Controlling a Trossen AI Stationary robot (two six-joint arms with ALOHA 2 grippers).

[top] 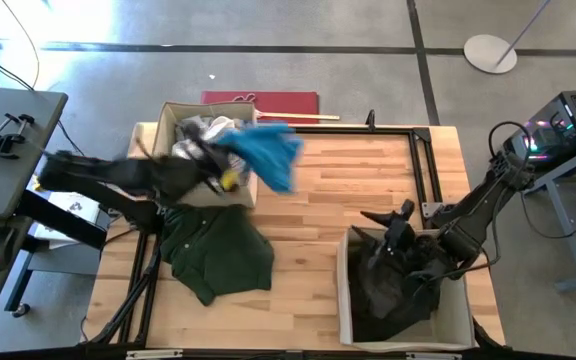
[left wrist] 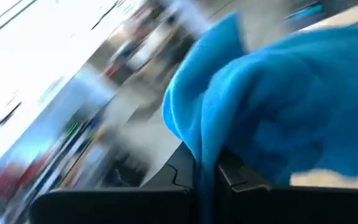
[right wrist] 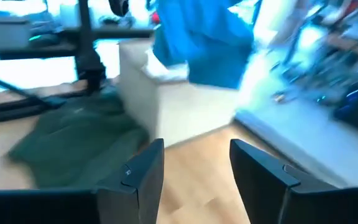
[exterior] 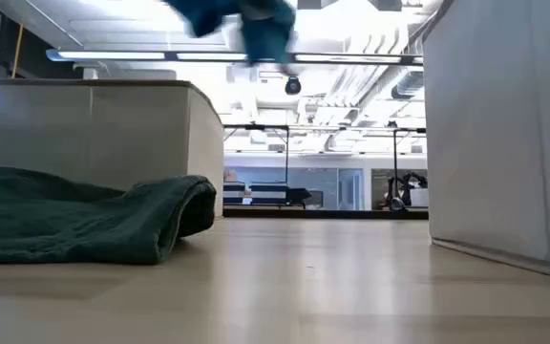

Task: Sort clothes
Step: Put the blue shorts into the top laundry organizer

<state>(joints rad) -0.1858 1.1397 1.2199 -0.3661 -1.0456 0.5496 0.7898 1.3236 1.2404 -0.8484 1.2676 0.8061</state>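
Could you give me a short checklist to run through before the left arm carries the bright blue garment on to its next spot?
1. Left hand shut on the bright blue garment: ok, the cloth hangs lifted above the left box.
2. Garment clear of the box rim: ok, the cloth hangs well above the box's rim in the low view.
3. Other clothes snagged and lifting with it: cannot tell.
4. Dark green garment out of the way: ok, it lies flat on the table in front of the left box.
5. Right hand clear: ok, open over the right box of dark clothes.
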